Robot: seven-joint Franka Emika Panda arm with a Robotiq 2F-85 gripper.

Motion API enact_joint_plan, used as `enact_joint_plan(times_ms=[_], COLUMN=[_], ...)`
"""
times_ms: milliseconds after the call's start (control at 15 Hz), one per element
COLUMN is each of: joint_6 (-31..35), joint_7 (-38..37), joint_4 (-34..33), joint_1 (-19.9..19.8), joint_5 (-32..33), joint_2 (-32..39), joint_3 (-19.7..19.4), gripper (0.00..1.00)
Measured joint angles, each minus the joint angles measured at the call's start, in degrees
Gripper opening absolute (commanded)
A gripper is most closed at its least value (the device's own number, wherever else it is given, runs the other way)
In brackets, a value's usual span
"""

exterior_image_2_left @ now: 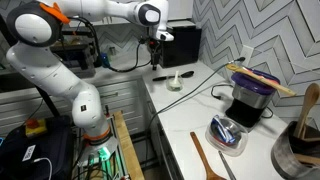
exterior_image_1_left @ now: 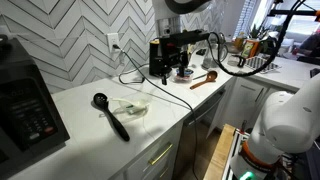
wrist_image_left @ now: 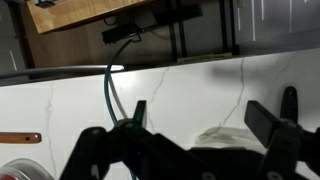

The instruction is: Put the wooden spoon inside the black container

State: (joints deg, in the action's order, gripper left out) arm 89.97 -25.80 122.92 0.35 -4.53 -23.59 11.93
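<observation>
Jaws of the black two-fingered gripper (wrist_image_left: pixel 213 108) spread wide, nothing held between them; beneath, in the wrist view, white marbled counter (wrist_image_left: pixel 180 90) crossed by a dark cable (wrist_image_left: pixel 107 90). From the left in an exterior view: big black appliance with buttons (exterior_image_1_left: pixel 25 100) at the counter's end; long black plastic ladle (exterior_image_1_left: pixel 110 114) lying flat; just beside it a pale shallow bowl (exterior_image_1_left: pixel 131 106); then the gripper hanging above the counter, touching nothing; farther right the small reddish-brown wooden spoon (exterior_image_1_left: pixel 203 79), flat on the counter, apart from the gripper. In an exterior view, boxy black container with a purplish top (exterior_image_2_left: pixel 248 108) upright near the spoon (exterior_image_2_left: pixel 204 154), spoon outside it.
</observation>
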Motion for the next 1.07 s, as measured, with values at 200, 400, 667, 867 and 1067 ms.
enact_joint_plan(times_ms=[200, 400, 667, 867, 1067], joint_6=[0.00, 3.22, 7.98, 10.12, 12.31], joint_7=[0.00, -4.17, -8.00, -9.08, -9.94], joint_4=[0.00, -0.05, -2.56, -5.24, -7.22], joint_1=[0.00, -0.78, -5.18, -9.43, -13.57], joint_5=[0.00, 1.57, 6.17, 9.08, 11.49], joint_2=[0.00, 0.00, 0.21, 0.62, 1.08], joint_3=[0.00, -0.18, -3.72, -8.29, -12.91], gripper=[1.00, 1.00, 1.00, 1.00, 1.00])
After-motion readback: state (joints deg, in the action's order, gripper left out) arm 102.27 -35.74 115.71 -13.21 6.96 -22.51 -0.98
